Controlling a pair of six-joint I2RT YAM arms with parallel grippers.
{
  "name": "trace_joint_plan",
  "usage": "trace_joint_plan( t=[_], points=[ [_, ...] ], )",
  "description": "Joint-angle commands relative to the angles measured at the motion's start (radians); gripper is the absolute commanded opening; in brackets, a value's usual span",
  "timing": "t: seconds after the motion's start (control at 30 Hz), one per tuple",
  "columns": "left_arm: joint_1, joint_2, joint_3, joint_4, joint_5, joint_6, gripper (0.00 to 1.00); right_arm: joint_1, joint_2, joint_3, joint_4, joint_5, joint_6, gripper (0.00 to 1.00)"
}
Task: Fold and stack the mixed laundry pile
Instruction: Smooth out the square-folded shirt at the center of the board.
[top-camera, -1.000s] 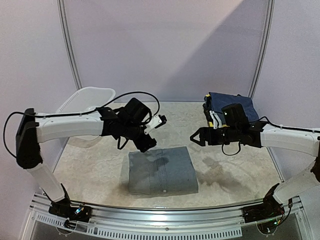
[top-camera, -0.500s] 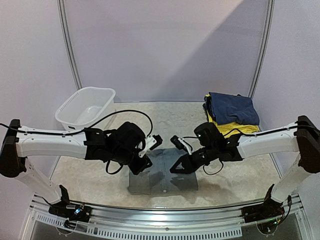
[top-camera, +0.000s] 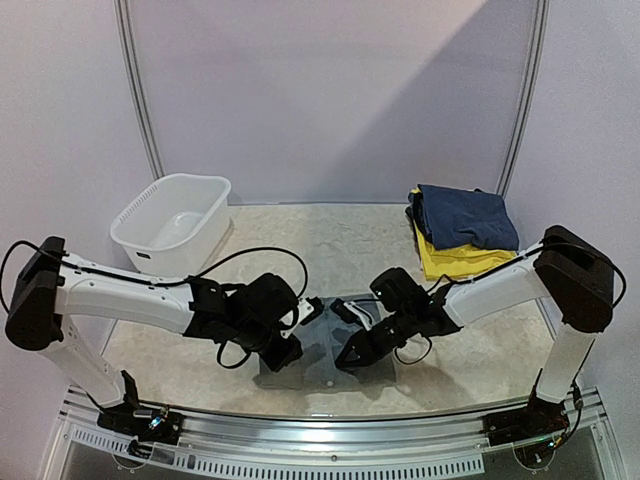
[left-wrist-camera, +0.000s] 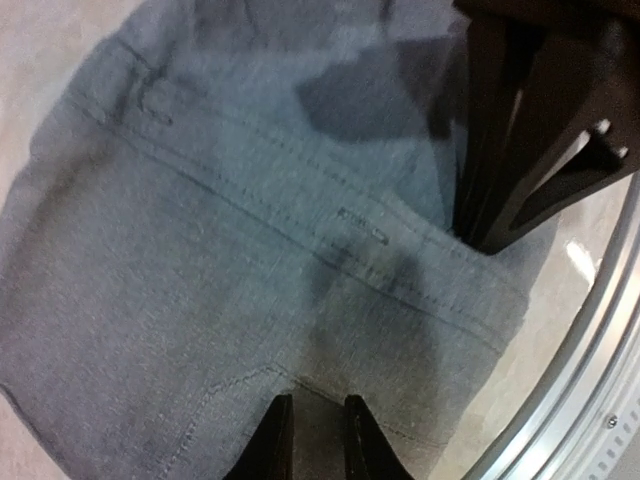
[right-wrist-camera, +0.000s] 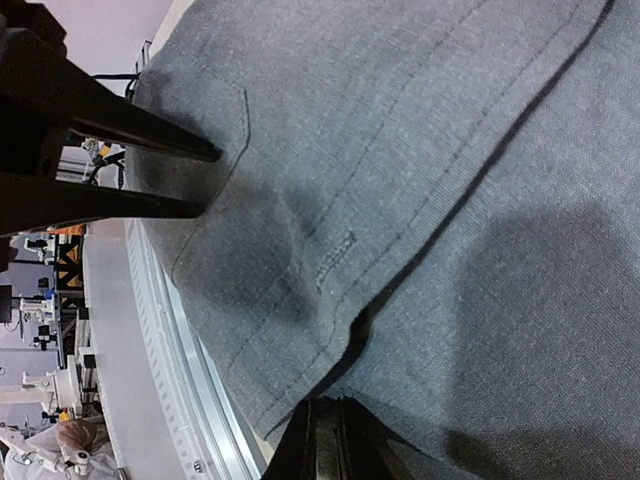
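Note:
The large grey trousers (top-camera: 322, 374) lie folded in a flat rectangle near the table's front edge. Both arms reach low over them. My left gripper (top-camera: 291, 353) is down on the near left part of the trousers (left-wrist-camera: 200, 250); its fingers (left-wrist-camera: 272, 430) stand almost together, with no cloth pinched between them. My right gripper (top-camera: 346, 358) is at the near right part of the trousers (right-wrist-camera: 420, 120), its jaws pressed together on the hem of the top layer. The other clothes are a navy garment (top-camera: 466, 215) stacked on a yellow one (top-camera: 448, 260) at the back right.
A white plastic basin (top-camera: 170, 225) stands at the back left. The metal front rail (top-camera: 330, 430) runs just below the trousers, close to both grippers. In each wrist view the other arm's black fingers show (left-wrist-camera: 520, 150) (right-wrist-camera: 130, 135), a short way apart over the cloth.
Both arms swung in from the sides and dropped onto the near part of the grey trousers. Both grippers went from wide open to closed, only the right one on the cloth.

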Motion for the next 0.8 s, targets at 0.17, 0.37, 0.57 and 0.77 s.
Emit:
trace_joint_plan(
  t=[0.17,0.37,0.57,0.77],
  points=[
    [-0.014,0.158,-0.075,0.036,-0.046,-0.055,0.16,-0.011,0.095,-0.012,0.031,0.027,0.014,0.09],
    [-0.018,0.141,-0.052,-0.014,-0.068,-0.059,0.15,-0.018,0.057,-0.008,-0.029,0.049,0.015,0.09],
    [-0.048,0.044,0.026,-0.117,-0.084,-0.05,0.18,-0.018,-0.038,0.039,-0.08,0.01,-0.011,0.11],
    [-0.069,0.013,0.067,-0.136,-0.07,-0.047,0.18,-0.024,-0.074,0.144,-0.104,-0.024,0.006,0.12]
  ],
)
